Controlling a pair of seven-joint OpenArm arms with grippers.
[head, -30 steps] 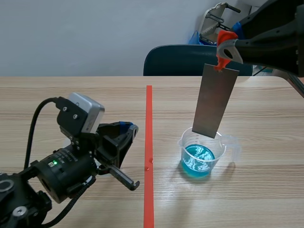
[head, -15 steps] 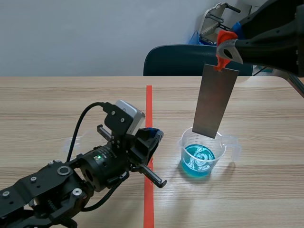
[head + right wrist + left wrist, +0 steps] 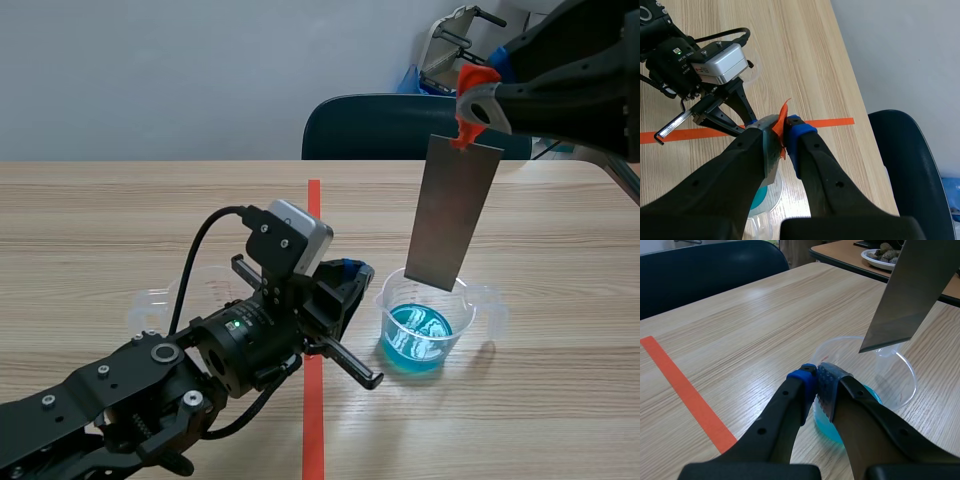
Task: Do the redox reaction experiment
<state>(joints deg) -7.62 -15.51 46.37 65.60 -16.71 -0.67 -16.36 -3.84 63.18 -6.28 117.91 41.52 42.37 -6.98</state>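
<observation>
— Pale wooden table [image 3: 120,200] is running away from you toward a grey wall [image 3: 200,70], with a dark blue chair [image 3: 370,125] standing behind its far edge and a tape line [image 3: 314,230] crossing it from the far edge to the near one. Where is the beaker sitting?

— Your beaker [image 3: 430,325] is standing on the right half of the table, just beside the tape line and nearer the near edge than the far one. Blue liquid [image 3: 420,340] is lying in its bottom.

— And the metal strip?

— Your metal strip [image 3: 452,215] is hanging nearly upright over the beaker, its lower end sitting at rim height and clear of the liquid. Your right gripper [image 3: 783,127] is reaching in high from the table's right edge, and its fingers are clamping the orange tab [image 3: 466,128] at the strip's top.

— What is my left arm doing?

— Your left arm is stretching low from the near left corner across the tape line, wrist tilting down and cable looping over it. Your left gripper [image 3: 345,272] is pointing at the beaker with its fingers pressing together on nothing. Its tips are lying just beside the beaker's near wall, but whether they are touching it, you cannot tell.

— Anything behind that arm?

— An empty beaker [image 3: 152,300] is showing partly behind it, on the left half of the table.
</observation>
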